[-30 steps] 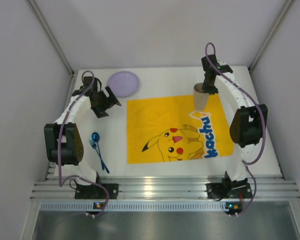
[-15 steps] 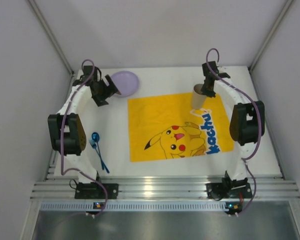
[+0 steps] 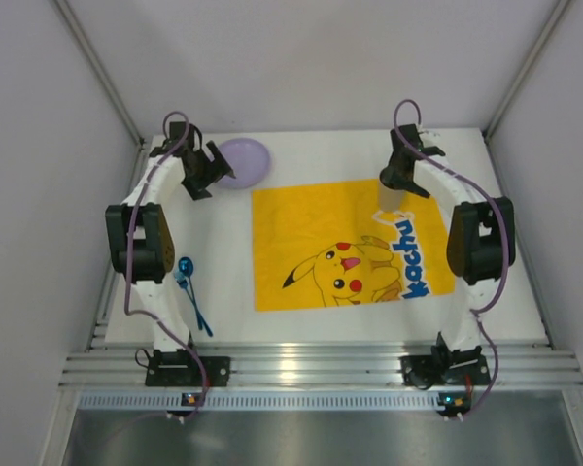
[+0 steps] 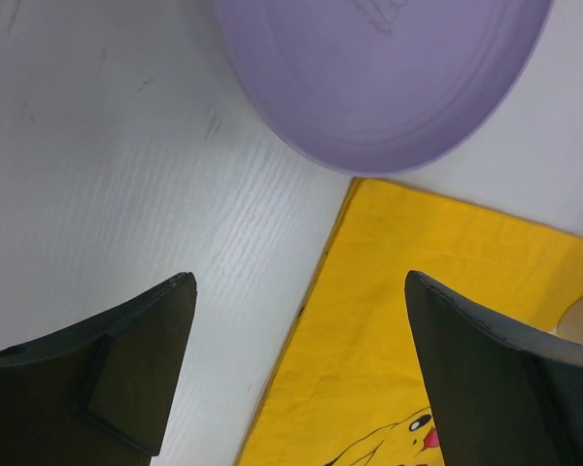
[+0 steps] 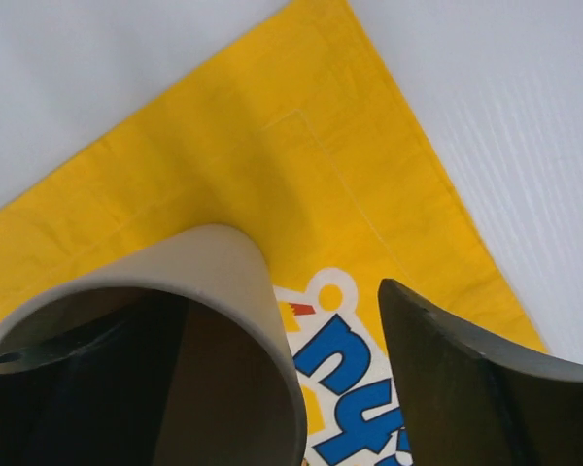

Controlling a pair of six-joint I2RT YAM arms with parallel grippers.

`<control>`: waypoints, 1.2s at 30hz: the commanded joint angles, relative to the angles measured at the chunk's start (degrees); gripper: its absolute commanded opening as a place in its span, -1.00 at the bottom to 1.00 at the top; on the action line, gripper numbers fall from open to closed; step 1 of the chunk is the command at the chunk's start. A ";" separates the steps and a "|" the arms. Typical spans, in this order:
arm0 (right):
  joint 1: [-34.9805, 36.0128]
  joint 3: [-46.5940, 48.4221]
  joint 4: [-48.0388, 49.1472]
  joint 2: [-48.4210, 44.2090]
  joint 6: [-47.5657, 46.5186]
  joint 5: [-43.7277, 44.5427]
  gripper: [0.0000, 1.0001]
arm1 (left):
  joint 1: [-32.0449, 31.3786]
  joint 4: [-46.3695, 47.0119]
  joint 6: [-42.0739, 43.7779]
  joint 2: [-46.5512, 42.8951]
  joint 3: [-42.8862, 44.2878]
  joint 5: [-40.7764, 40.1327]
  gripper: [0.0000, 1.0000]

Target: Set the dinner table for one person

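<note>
The white desk [image 3: 525, 291] fills the view from above, its ribbed metal rail along the near edge. A yellow cartoon mat [image 3: 301, 223] lies on the middle of it.

The left fingers [image 3: 214, 167] are spread wide and hold nothing. They hang above bare desk at the far left, just beside a purple plate [image 4: 389, 78]. The plate lies flat on the desk, off the mat's far left corner.

The right fingers [image 3: 396, 184] are at a beige cup [image 5: 223, 262] that stands upright on the mat's far right corner. They are parted: one finger is inside the cup and the other outside, with a clear gap to the wall. So nothing is gripped.

A blue spoon [image 3: 185, 264] lies on the desk well to the left of the mat, near the left arm.

The step in hand looks like freeing the cup, with the plate next.

- **Cup:** the right arm should rise straight up until the inner finger is over the rim. Any sideways drift could catch the wall and tip the cup.
- **Plate:** it is low and flat, so the left fingers should pinch its near rim, one finger over and one under. Then lift it only slightly and set it on the middle of the mat, well apart from the cup.
</note>
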 commanded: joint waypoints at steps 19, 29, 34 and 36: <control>1.61 5.07 -11.65 -27.04 -0.70 -0.25 0.99 | -0.01 0.89 -4.81 21.05 20.80 -7.71 0.70; 1.18 -9.85 -14.73 -41.37 -1.67 1.07 1.00 | -0.01 -0.07 -3.50 25.82 24.78 -5.08 -1.00; 0.29 -12.33 -14.91 -42.79 -1.31 0.90 1.00 | -0.10 0.45 0.10 22.50 20.66 -2.27 -1.00; 0.12 -11.98 -14.91 -42.79 -1.14 0.54 1.00 | -0.10 2.37 1.16 19.42 18.28 0.53 -1.00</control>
